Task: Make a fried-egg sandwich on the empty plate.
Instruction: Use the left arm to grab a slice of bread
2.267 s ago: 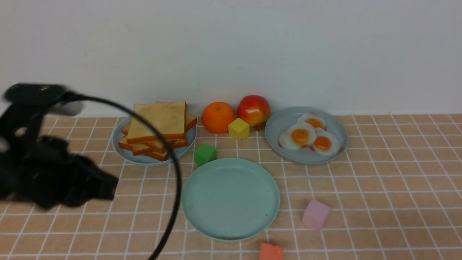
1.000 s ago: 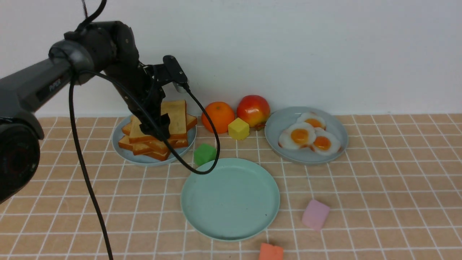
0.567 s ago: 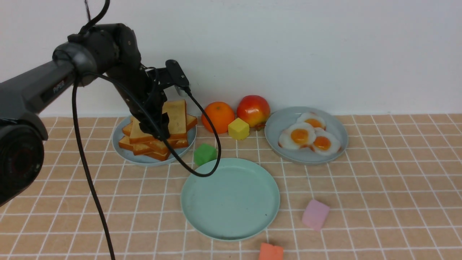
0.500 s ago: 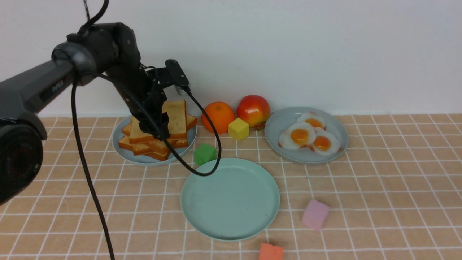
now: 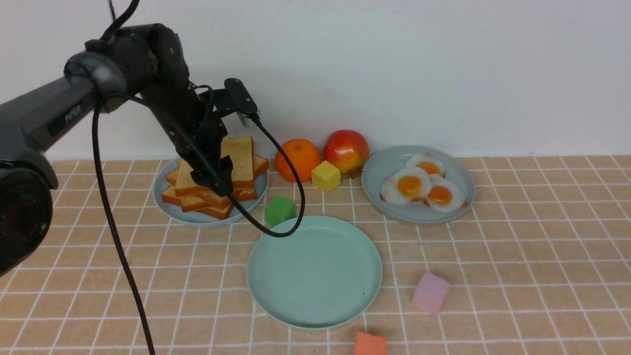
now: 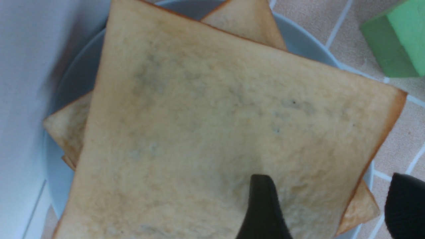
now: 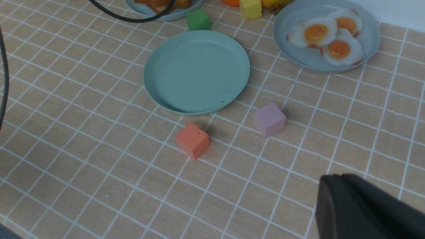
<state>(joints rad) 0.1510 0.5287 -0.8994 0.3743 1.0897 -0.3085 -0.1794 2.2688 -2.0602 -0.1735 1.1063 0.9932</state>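
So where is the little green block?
In the front view the green block sits on the tablecloth a bit left of the middle, between the toast plate and the far rim of the empty mint-green plate.

White wall (image 5: 443, 74), tan gridded tablecloth (image 5: 542, 276)

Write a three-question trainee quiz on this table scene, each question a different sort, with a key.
1. True or false: the round pale mint-green plate has nothing on it.
2. The left gripper is at: A) the stack of square tan toast slices; B) the red apple; C) the pink cube.
3. How many glossy white fried eggs with orange yolks lie on the blue-grey plate?
Key: 1 true; 2 A; 3 three.
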